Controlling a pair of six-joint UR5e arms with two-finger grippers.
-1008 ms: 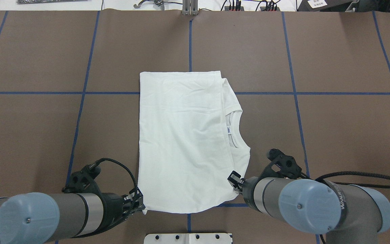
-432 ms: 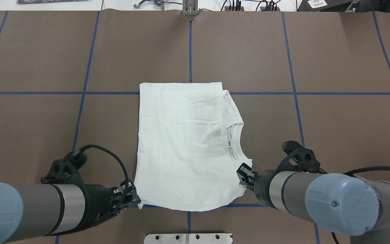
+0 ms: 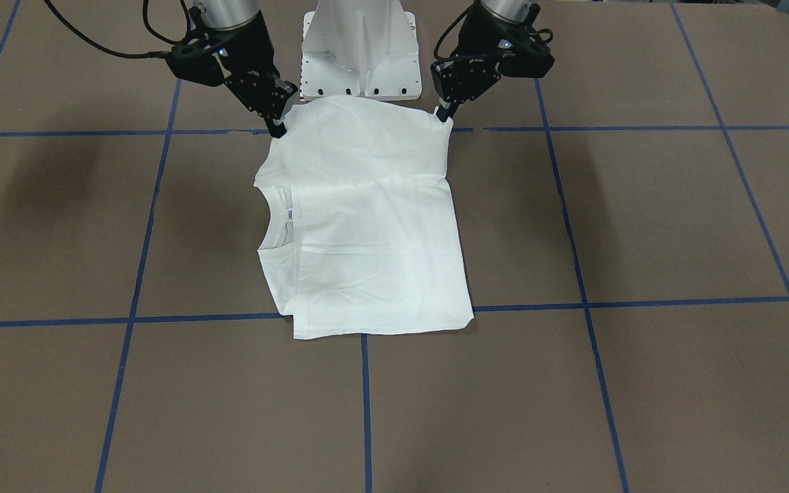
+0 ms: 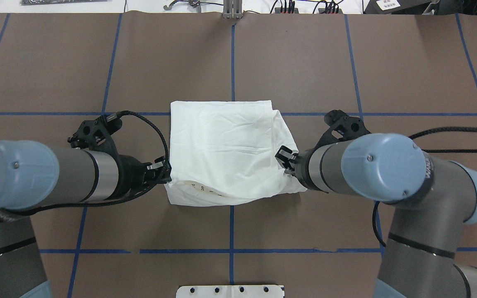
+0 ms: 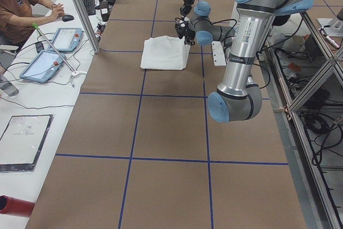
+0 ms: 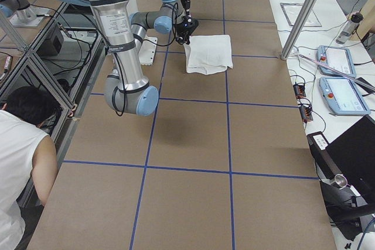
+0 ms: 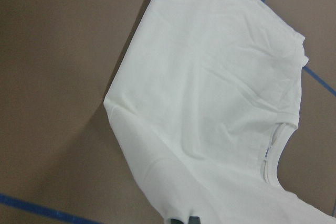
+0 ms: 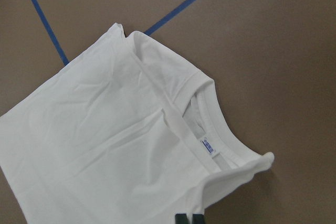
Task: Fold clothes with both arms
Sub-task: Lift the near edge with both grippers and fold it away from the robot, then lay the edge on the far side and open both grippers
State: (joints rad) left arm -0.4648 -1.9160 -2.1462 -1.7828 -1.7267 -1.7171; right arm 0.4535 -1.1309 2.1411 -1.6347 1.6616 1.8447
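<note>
Brown paper covers the surface [image 4: 304,62], crossed by blue tape lines [image 4: 232,54]. The left hand [image 4: 165,171] and right hand [image 4: 284,159] each pinch a lifted corner of the white T-shirt [image 4: 222,145].

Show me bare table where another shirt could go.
Bare: the squares beyond the shirt's far edge, up to the table's back rim, and the strip between shirt and white base. Crowded: both sides of the shirt, where left fingers and right fingers pinch its near corners.
</note>
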